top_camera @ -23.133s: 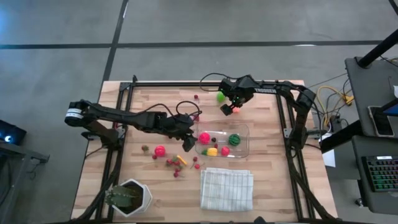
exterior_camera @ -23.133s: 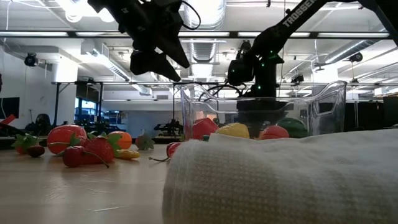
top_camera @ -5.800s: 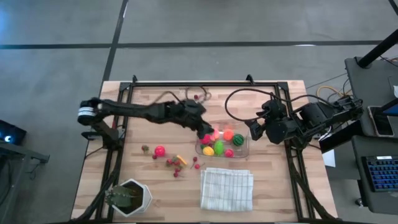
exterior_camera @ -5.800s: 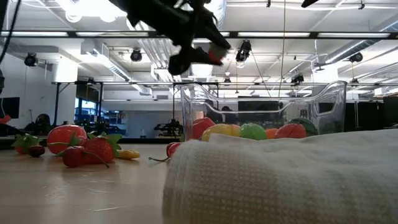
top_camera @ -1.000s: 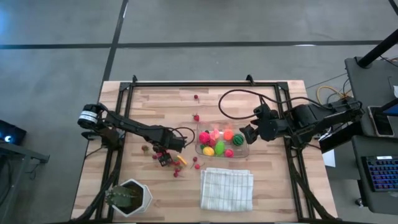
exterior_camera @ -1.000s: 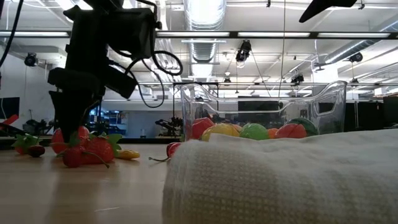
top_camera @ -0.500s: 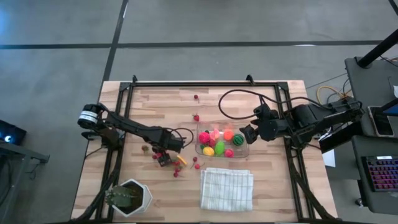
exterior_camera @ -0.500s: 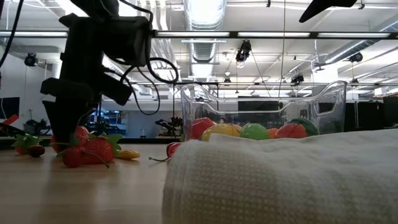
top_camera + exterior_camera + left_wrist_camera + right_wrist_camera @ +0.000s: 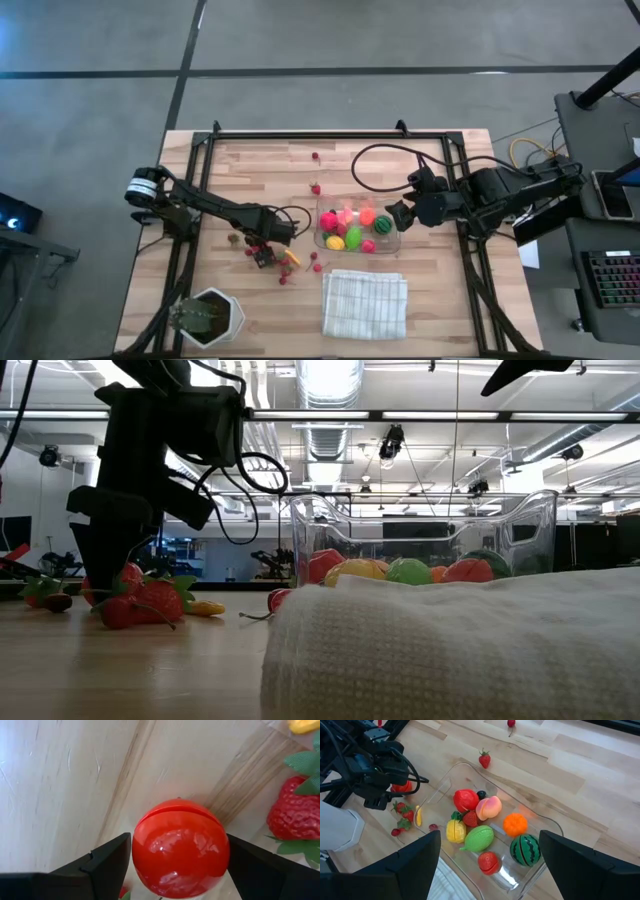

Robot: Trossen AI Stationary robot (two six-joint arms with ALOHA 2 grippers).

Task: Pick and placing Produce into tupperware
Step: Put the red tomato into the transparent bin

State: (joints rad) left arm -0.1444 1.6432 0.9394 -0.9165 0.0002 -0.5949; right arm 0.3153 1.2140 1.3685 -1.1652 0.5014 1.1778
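From above, your clear rectangular plastic tupperware (image 9: 358, 226) holds nine toy produce pieces. Left gripper (image 9: 261, 256) has dropped onto the scattered pile. At its wrist, spread fingers (image 9: 107, 865) flank one glossy red ball (image 9: 180, 847). Right gripper (image 9: 396, 215) waits open, raised.

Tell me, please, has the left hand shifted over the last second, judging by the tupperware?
No. The left hand stays left of the tupperware, fingers either side of the red ball.
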